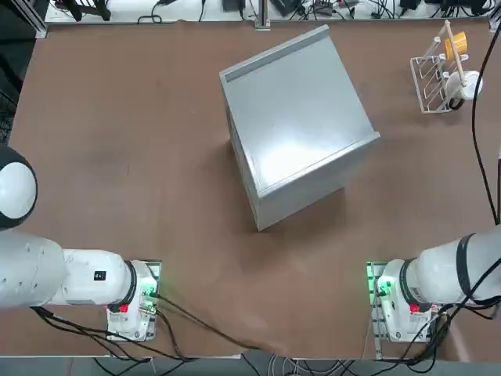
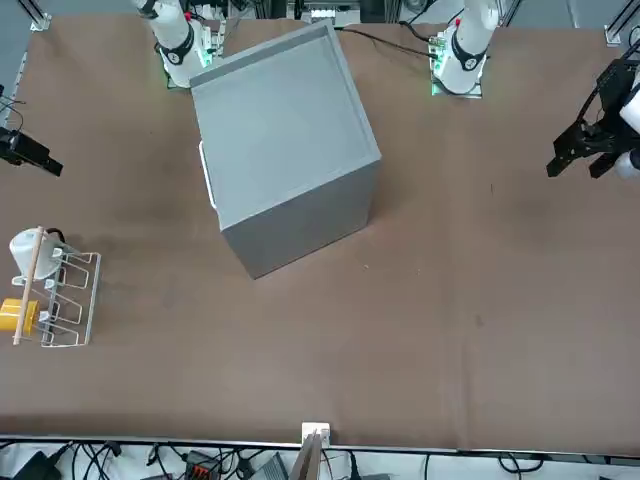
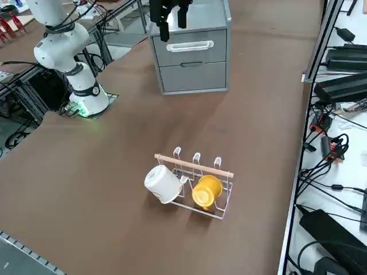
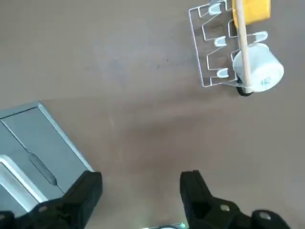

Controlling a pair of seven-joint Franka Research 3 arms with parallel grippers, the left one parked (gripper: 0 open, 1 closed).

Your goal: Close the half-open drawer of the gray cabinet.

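Observation:
The gray cabinet (image 1: 293, 113) stands angled in the middle of the table, also seen at cabinet (image 2: 285, 140) and cabinet (image 3: 192, 51). Its two drawer fronts face the robot's right. The upper drawer (image 3: 190, 47) has a white handle (image 4: 14, 176), and the lower one a dark handle. No tan sides show, and the fronts look nearly flush from here. My right gripper (image 4: 140, 183) hangs open above the table in front of the drawer face, with nothing between its fingers. It is seen as gripper (image 3: 172, 23) and gripper (image 2: 40, 160), and it is out of the top view.
A small white wire rack (image 1: 438, 78) holding a white mug (image 3: 163, 183) and a yellow mug (image 3: 206, 191) stands on the robot's right, beyond the cabinet's drawer side. Bare brown table (image 1: 141, 157) surrounds the cabinet.

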